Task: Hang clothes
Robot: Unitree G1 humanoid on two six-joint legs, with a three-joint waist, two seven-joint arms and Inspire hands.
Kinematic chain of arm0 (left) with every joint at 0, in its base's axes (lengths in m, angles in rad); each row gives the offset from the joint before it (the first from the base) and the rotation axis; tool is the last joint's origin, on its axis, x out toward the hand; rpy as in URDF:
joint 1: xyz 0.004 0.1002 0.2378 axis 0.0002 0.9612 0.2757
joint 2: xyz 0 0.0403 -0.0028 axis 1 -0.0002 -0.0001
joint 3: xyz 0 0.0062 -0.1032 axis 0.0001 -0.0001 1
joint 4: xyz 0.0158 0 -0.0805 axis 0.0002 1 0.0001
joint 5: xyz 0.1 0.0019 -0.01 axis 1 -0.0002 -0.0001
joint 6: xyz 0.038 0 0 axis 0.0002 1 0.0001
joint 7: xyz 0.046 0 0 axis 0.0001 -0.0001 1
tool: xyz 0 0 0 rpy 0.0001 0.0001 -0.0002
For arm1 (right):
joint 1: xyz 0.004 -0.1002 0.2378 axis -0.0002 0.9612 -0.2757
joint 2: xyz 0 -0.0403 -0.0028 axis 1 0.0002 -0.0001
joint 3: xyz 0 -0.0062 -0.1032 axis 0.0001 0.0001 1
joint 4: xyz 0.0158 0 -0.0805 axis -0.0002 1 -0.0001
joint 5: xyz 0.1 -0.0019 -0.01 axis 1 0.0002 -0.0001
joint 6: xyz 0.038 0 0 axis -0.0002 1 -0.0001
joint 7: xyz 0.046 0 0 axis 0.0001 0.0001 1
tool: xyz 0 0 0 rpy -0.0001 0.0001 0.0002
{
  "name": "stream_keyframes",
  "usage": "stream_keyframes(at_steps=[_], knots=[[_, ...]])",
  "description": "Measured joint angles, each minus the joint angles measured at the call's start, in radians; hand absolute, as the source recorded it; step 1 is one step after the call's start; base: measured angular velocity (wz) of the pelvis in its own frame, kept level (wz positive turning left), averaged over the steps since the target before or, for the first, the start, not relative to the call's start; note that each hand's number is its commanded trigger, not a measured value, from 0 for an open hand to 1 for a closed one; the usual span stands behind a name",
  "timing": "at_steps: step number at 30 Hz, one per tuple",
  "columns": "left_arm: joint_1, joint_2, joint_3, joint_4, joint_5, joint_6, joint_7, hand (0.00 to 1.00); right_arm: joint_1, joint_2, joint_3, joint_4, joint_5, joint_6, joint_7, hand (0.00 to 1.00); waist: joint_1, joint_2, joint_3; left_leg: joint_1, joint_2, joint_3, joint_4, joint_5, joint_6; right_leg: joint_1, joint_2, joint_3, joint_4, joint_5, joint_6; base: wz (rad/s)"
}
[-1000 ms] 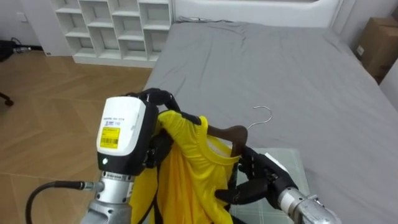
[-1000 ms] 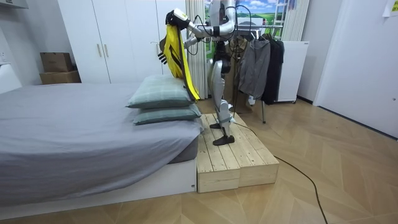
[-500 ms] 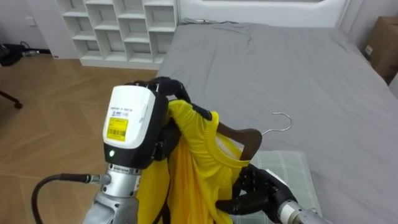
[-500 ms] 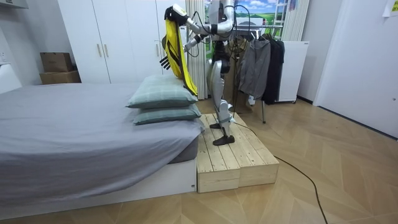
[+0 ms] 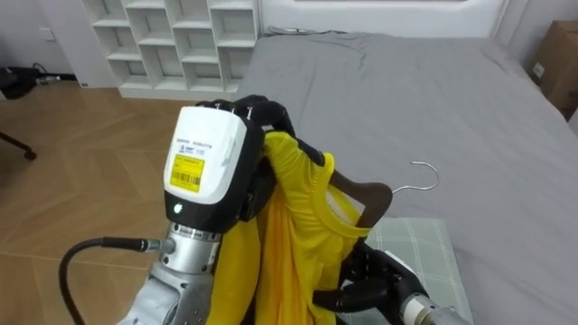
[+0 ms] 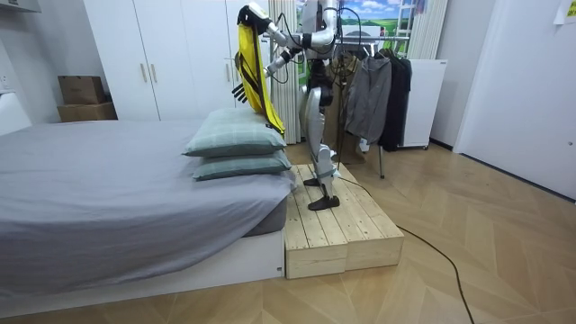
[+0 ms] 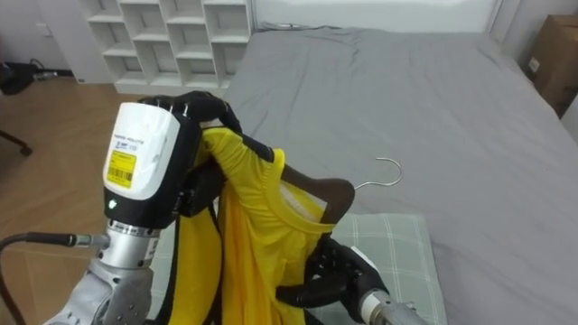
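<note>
Shirt (image 5: 289, 248), bright yellow, hangs long and limp from a dark wooden hanger (image 5: 372, 197). Its shoulder is bunched under the left hand (image 5: 260, 116), whose fingers curl tight over it. The right hand (image 5: 366, 275) sits just below the hanger's neck; it is open, not gripping. The wire hook pokes free beyond that hand over open grey bed (image 5: 433, 90), with a pillow (image 5: 424, 248) underneath.
</note>
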Motion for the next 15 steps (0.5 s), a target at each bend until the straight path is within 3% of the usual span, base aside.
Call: stream_keyframes(at_steps=[8, 12, 15], knots=[[0.0, -0.005, -0.014, -0.008, 0.0, 0.01, -0.001, 1.0, 0.0, 0.0, 0.0, 0.0, 0.011, 0.0, -0.006, 0.0, 0.0, -0.001, -0.0007, 0.002, 0.0, -0.002, -0.003, 0.0, 0.0, 0.0, 0.0, 0.001, 0.0, 0.0, 0.0, 0.0], [0.0, -0.003, -0.055, -0.021, -0.001, 0.011, -0.003, 1.0, -0.004, -0.002, 0.007, 0.0, 0.056, 0.0, -0.032, 0.0, 0.0, -0.001, -0.0008, 0.001, -0.001, -0.002, -0.005, 0.0, 0.0, -0.002, 0.0, 0.006, 0.0, 0.0, 0.0, 0.0], [0.0, -0.005, -0.075, -0.03, -0.003, 0.009, -0.009, 1.0, -0.01, -0.003, 0.024, 0.0, 0.094, 0.0, -0.035, 0.0, 0.0, -0.001, -0.0015, 0.002, -0.001, -0.001, -0.005, 0.0, 0.0, -0.004, 0.001, 0.028, 0.001, 0.0, 0.0, -0.04]])
